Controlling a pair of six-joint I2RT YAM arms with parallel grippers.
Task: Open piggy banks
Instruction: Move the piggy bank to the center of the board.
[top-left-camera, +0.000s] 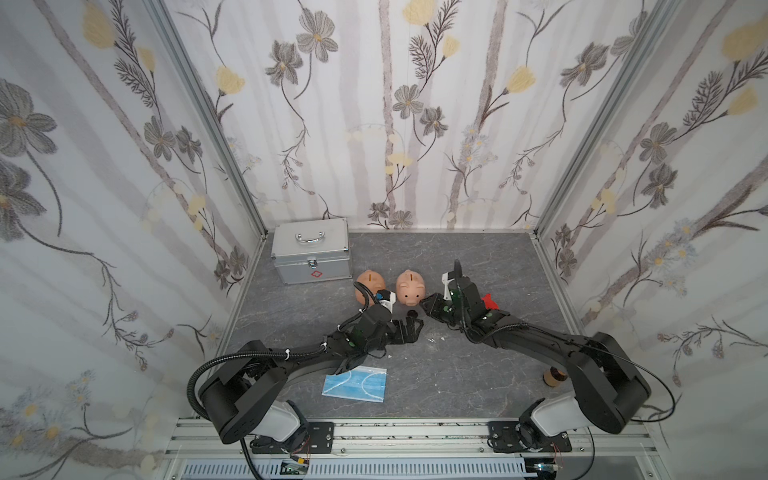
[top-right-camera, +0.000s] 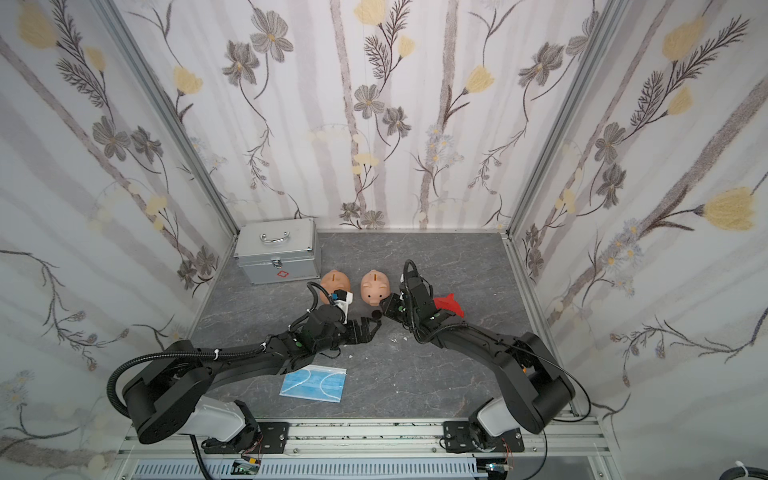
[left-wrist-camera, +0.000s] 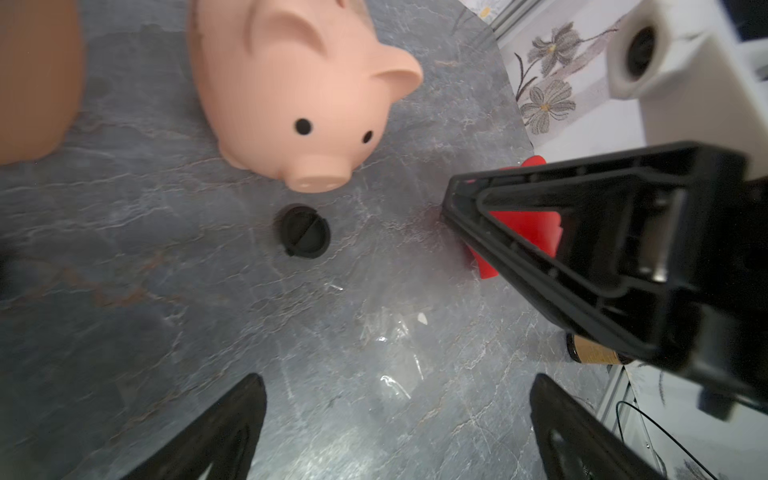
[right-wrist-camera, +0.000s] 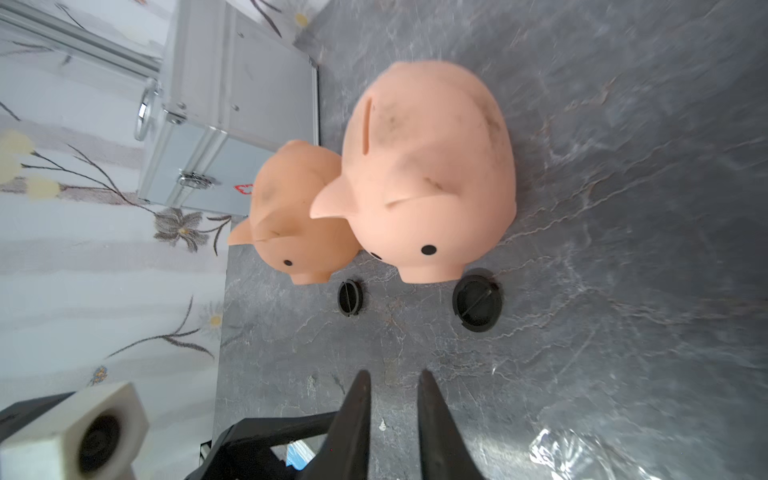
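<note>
Though ajar, right tool (right-wrist-camera: 395, 376) empty.

Soft even light; perhaps slight blur.

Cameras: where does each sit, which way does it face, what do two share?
Top views: high over the arm bases, looking down and back; both arms, left gripper, right gripper show.
Left wrist: behind its own spread fingers, facing the pink piggy bank snout-on; right gripper at one side.
Right wrist: behind its own fingers, facing that piggy bank, a second pink piggy bank and the silver case.
Shared: both wrist views show the black plug before the first snout.
</note>
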